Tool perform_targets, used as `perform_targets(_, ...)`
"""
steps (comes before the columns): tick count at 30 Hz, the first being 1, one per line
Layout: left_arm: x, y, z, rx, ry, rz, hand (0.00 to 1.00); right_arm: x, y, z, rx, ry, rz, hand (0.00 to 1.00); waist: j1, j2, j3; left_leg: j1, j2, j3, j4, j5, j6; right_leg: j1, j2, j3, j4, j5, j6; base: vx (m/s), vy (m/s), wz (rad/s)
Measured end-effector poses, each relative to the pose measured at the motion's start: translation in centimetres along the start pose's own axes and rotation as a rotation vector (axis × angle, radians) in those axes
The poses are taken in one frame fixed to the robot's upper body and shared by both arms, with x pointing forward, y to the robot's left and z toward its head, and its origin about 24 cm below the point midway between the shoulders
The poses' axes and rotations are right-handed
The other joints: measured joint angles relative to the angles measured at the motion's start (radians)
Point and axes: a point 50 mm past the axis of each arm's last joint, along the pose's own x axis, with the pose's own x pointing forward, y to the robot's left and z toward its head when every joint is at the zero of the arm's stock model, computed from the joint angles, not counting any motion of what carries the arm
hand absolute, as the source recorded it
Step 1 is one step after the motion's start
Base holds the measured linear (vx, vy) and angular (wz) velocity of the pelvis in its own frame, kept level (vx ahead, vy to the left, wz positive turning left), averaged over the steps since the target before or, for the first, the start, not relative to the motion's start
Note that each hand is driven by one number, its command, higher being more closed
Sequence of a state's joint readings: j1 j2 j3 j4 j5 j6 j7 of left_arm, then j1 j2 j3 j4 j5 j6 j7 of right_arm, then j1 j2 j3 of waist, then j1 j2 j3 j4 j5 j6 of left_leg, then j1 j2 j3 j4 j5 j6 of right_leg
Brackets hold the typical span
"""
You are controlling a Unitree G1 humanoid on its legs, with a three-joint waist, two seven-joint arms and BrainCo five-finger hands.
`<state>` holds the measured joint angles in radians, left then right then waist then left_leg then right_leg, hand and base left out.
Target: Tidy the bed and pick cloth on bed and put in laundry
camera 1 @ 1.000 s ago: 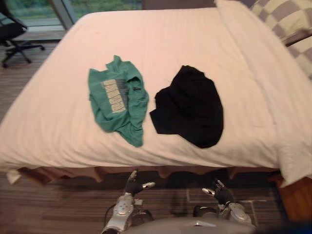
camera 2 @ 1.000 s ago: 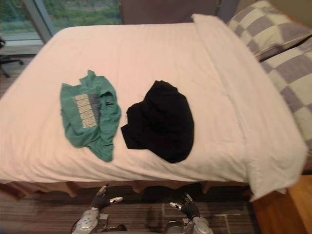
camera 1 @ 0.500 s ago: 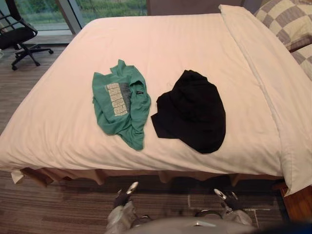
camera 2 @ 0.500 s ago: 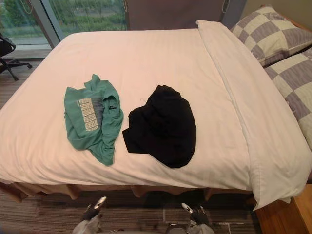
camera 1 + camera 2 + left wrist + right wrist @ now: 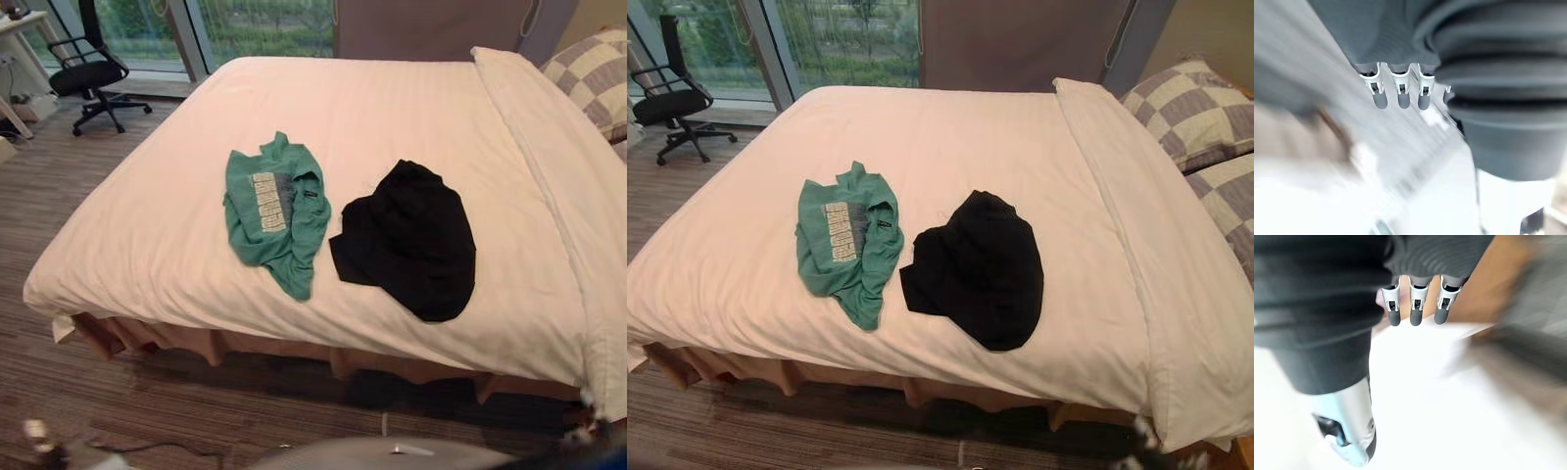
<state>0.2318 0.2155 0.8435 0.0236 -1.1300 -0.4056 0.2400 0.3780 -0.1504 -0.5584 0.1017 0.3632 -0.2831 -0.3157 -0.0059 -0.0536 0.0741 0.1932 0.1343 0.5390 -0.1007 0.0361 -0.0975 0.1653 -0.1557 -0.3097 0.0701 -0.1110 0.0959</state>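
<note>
Off to my left a black office chair [image 5: 93, 78] stands on the striped carpet floor [image 5: 59, 206], by the window [image 5: 838, 39] and well apart from the bed [image 5: 392, 108].

My left hand [image 5: 1403, 98] has its fingers [image 5: 1380, 97] out straight in a row, dark tips forward, and they have hold of nothing.

The bed's pale cover is spread flat, and a brown skirt [image 5: 196, 343] hangs below its near edge. Both pieces of cloth lie on top of it, toward the near side. The green shirt [image 5: 276, 211] is the left one. It lies crumpled with a pale printed panel facing up and one corner trailing toward the near edge. The black cloth [image 5: 416, 240] lies in a loose heap just to its right. Their edges come so close that I cannot tell whether they touch. Neither piece hangs over the edge of the bed.

Further right, a folded band of the cover [image 5: 1117, 196] runs across the bed. Beyond it, two checked pillows [image 5: 1185, 113] lie one beside the other at the head end.

My right hand [image 5: 1417, 313] is also slack, with its fingers [image 5: 1394, 313] straight and side by side and the thumb [image 5: 1349, 431] held well apart from them. Nothing is between them.
</note>
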Motion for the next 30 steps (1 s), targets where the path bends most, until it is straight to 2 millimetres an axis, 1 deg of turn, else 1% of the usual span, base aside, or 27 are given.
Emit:
perform_targets(1, -0.2, -4.1, 1.9, 0.012, -0.110, -0.184, 0.00, 0.3, 1.1, 2.5, -0.004, -0.102, 0.063, 0.00, -0.002, -0.008, -0.005, 0.002, 0.001, 0.002, 0.003, -0.002, 0.001, 0.000, 0.001, 0.003, 0.000, 0.004, -0.002, 0.00, 0.000, 0.00)
perform_targets(2, -0.5, -5.5, 2.5, 0.015, -0.145, -0.250, 0.00, 0.3, 1.4, 3.4, 0.002, -0.135, 0.084, 0.00, -0.004, -0.008, -0.005, 0.002, 0.001, 0.003, 0.003, -0.003, 0.001, 0.000, 0.001, 0.005, 0.000, 0.005, -0.002, 0.00, 0.011, -0.08)
perform_targets(3, -1.8, -9.0, 3.6, 0.039, -0.222, -0.426, 0.00, 0.2, 2.2, 5.4, 0.000, -0.211, 0.143, 0.00, -0.010, -0.007, -0.005, 0.005, -0.001, 0.009, 0.003, -0.007, 0.003, -0.003, 0.002, 0.028, 0.000, 0.012, -0.006, -0.01, 0.025, -0.16)
perform_targets(4, -3.2, -11.5, 3.9, 0.078, -0.275, -0.556, 0.00, -0.1, 2.7, 6.4, -0.006, -0.246, 0.187, 0.00, -0.014, -0.005, -0.005, 0.011, -0.004, 0.019, 0.003, -0.012, 0.003, -0.005, 0.001, 0.051, 0.000, 0.012, -0.005, -0.02, 0.030, -0.25)
perform_targets(5, -4.1, -12.7, 3.6, 0.101, -0.286, -0.628, 0.00, -0.2, 3.0, 6.7, -0.003, -0.253, 0.210, 0.00, -0.018, -0.002, -0.006, 0.017, -0.007, 0.029, 0.003, -0.016, 0.003, -0.006, 0.003, 0.061, 0.000, 0.012, -0.006, -0.03, 0.021, -0.28)
perform_targets(6, -4.9, -13.8, 2.7, 0.146, -0.282, -0.687, 0.00, -0.2, 3.1, 6.9, -0.006, -0.250, 0.232, 0.00, -0.022, 0.004, -0.009, 0.018, -0.010, 0.033, 0.002, -0.020, 0.004, -0.010, 0.004, 0.080, 0.000, 0.012, -0.006, -0.03, 0.007, -0.25)
perform_targets(7, -5.6, -14.5, 1.7, 0.202, -0.269, -0.735, 0.00, -0.2, 3.4, 6.8, -0.012, -0.241, 0.255, 0.00, -0.032, 0.009, -0.011, 0.017, -0.013, 0.035, 0.002, -0.021, 0.004, -0.014, 0.003, 0.096, 0.000, 0.012, -0.006, -0.03, 0.000, -0.25)
perform_targets(8, -6.6, -15.4, 0.2, 0.260, -0.231, -0.796, 0.00, -0.2, 4.0, 6.8, -0.017, -0.236, 0.288, 0.00, -0.041, 0.017, -0.008, 0.018, -0.015, 0.038, 0.002, -0.021, 0.005, -0.019, 0.003, 0.112, 0.000, 0.012, -0.006, -0.02, -0.003, -0.19)
perform_targets(9, -7.0, -15.7, -0.4, 0.287, -0.219, -0.820, 0.00, -0.2, 4.2, 6.8, -0.027, -0.235, 0.301, 0.00, -0.045, 0.020, -0.006, 0.019, -0.015, 0.040, 0.002, -0.021, 0.005, -0.020, 0.004, 0.115, 0.000, 0.012, -0.006, -0.03, -0.014, -0.27)
perform_targets(10, -7.8, -16.1, -1.8, 0.387, -0.188, -0.879, 0.00, -0.3, 4.7, 6.7, -0.054, -0.230, 0.338, 0.00, -0.061, 0.024, -0.004, 0.025, -0.014, 0.052, 0.002, -0.021, 0.004, -0.023, 0.007, 0.140, 0.000, 0.012, -0.006, -0.04, -0.033, -0.39)
perform_targets(11, -7.9, -16.0, -2.9, 0.482, -0.156, -0.904, 0.00, -0.2, 4.9, 6.7, -0.077, -0.228, 0.360, 0.00, -0.070, 0.032, 0.000, 0.032, -0.011, 0.068, 0.002, -0.023, 0.003, -0.028, 0.013, 0.161, 0.000, 0.012, -0.006, -0.03, -0.029, -0.40)
perform_targets(12, -7.7, -15.8, -3.4, 0.505, -0.134, -0.911, 0.00, -0.2, 5.0, 6.7, -0.083, -0.226, 0.365, 0.00, -0.076, 0.036, 0.001, 0.033, -0.010, 0.071, 0.002, -0.023, 0.003, -0.029, 0.014, 0.163, -0.001, 0.012, -0.006, -0.04, -0.052, -0.28)
perform_targets(13, -7.0, -15.3, -5.1, 0.557, -0.059, -0.909, 0.00, -0.2, 5.2, 6.6, -0.088, -0.217, 0.380, 0.00, -0.090, 0.050, 0.007, 0.034, -0.011, 0.075, 0.001, -0.022, 0.002, -0.030, 0.018, 0.169, -0.001, 0.012, -0.007, -0.04, -0.038, -0.23)
perform_targets(14, -6.4, -15.1, -6.5, 0.600, -0.008, -0.901, 0.00, -0.2, 5.5, 6.6, -0.108, -0.218, 0.406, 0.00, -0.090, 0.059, 0.012, 0.036, -0.010, 0.091, 0.002, -0.022, 0.001, -0.040, 0.024, 0.193, 0.001, 0.012, -0.007, -0.04, -0.038, -0.25)
perform_targets(15, -6.2, -15.1, -7.0, 0.626, 0.001, -0.903, 0.00, -0.2, 5.8, 6.6, -0.119, -0.219, 0.419, 0.00, -0.091, 0.061, 0.012, 0.036, -0.008, 0.098, 0.002, -0.021, 0.000, -0.045, 0.026, 0.200, 0.001, 0.012, -0.007, -0.04, -0.041, -0.41)
perform_targets(16, -5.8, -15.2, -8.0, 0.692, 0.034, -0.928, 0.00, -0.3, 6.8, 6.6, -0.122, -0.216, 0.469, 0.00, -0.091, 0.065, 0.014, 0.036, -0.002, 0.114, 0.002, -0.018, -0.004, -0.054, 0.034, 0.218, 0.002, 0.012, -0.007, -0.05, -0.068, -0.25)
perform_targets(17, -5.5, -15.5, -8.9, 0.741, 0.062, -0.958, 0.00, -0.5, 7.7, 6.5, -0.131, -0.216, 0.514, 0.00, -0.097, 0.066, 0.015, 0.037, 0.003, 0.115, 0.002, -0.016, -0.008, -0.056, 0.040, 0.224, 0.005, 0.012, -0.007, -0.05, -0.068, -0.21)
perform_targets(18, -5.5, -15.7, -9.3, 0.761, 0.073, -0.967, 0.00, -0.6, 8.0, 6.5, -0.135, -0.215, 0.532, 0.00, -0.099, 0.065, 0.015, 0.037, 0.005, 0.118, 0.003, -0.015, -0.009, -0.059, 0.042, 0.229, 0.009, 0.011, -0.007, -0.05, -0.057, -0.23)
perform_targets(19, -5.4, -15.9, -10.2, 0.800, 0.096, -0.982, 0.00, -0.9, 9.1, 6.5, -0.130, -0.213, 0.590, 0.00, -0.103, 0.063, 0.016, 0.033, 0.011, 0.140, 0.003, -0.014, -0.011, -0.084, 0.050, 0.261, 0.025, 0.011, -0.009, -0.04, -0.031, -0.32)
perform_targets(21, -5.0, -16.0, -11.1, 0.836, 0.117, -0.979, 0.00, -1.1, 10.4, 6.8, -0.133, -0.225, 0.651, 0.00, -0.101, 0.063, 0.019, 0.009, 0.018, 0.151, 0.003, -0.012, -0.011, -0.117, 0.052, 0.275, 0.034, 0.010, -0.009, -0.06, -0.045, -0.28)
perform_targets(22, -4.6, -16.7, -11.6, 0.866, 0.105, -0.970, 0.00, -1.2, 11.0, 7.2, -0.125, -0.239, 0.669, 0.00, -0.113, 0.053, 0.026, -0.028, 0.019, 0.162, 0.012, -0.010, -0.009, -0.164, 0.052, 0.294, 0.048, 0.011, -0.010, -0.07, -0.040, -0.18)
perform_targets(23, -4.5, -17.0, -11.7, 0.871, 0.097, -0.967, 0.00, -1.2, 11.2, 7.3, -0.120, -0.243, 0.671, 0.00, -0.113, 0.049, 0.032, -0.043, 0.019, 0.164, 0.019, -0.011, -0.008, -0.178, 0.052, 0.303, 0.050, 0.011, -0.010, -0.10, -0.038, -0.14)
perform_targets(24, -4.0, -17.9, -11.8, 0.908, 0.066, -0.971, 0.00, -1.1, 11.8, 7.7, -0.109, -0.258, 0.684, 0.00, -0.112, 0.041, 0.052, -0.086, 0.023, 0.164, 0.036, -0.012, -0.005, -0.214, 0.052, 0.322, 0.051, 0.015, -0.014, -0.08, -0.026, -0.06)
perform_targets(25, -3.5, -18.8, -12.1, 0.933, 0.057, -0.963, 0.00, -0.9, 12.3, 8.4, -0.110, -0.282, 0.698, 0.00, -0.120, 0.038, 0.078, -0.125, 0.024, 0.166, 0.046, -0.005, 0.003, -0.252, 0.054, 0.329, 0.052, 0.026, -0.016, -0.08, -0.031, -0.04)
perform_targets(26, -3.4, -19.1, -12.3, 0.938, 0.060, -0.953, 0.00, -0.8, 12.5, 8.6, -0.109, -0.292, 0.699, 0.00, -0.120, 0.039, 0.087, -0.135, 0.024, 0.166, 0.051, -0.004, 0.004, -0.262, 0.056, 0.332, 0.052, 0.033, -0.017, -0.06, -0.029, -0.07)
perform_targets(28, -2.6, -20.2, -12.8, 0.969, 0.069, -0.910, 0.00, -0.6, 13.1, 10.0, -0.085, -0.343, 0.708, 0.00, -0.127, 0.043, 0.134, -0.179, 0.044, 0.169, 0.080, -0.001, 0.006, -0.299, 0.065, 0.354, 0.055, 0.048, -0.020, -0.05, -0.039, -0.05)
perform_targets(30, -2.4, -21.1, -12.6, 0.978, 0.043, -0.885, 0.00, -0.8, 13.3, 11.1, -0.049, -0.383, 0.719, 0.00, -0.137, 0.046, 0.161, -0.203, 0.058, 0.168, 0.095, -0.001, 0.005, -0.326, 0.068, 0.357, 0.070, 0.049, -0.020, -0.01, -0.020, 0.01)
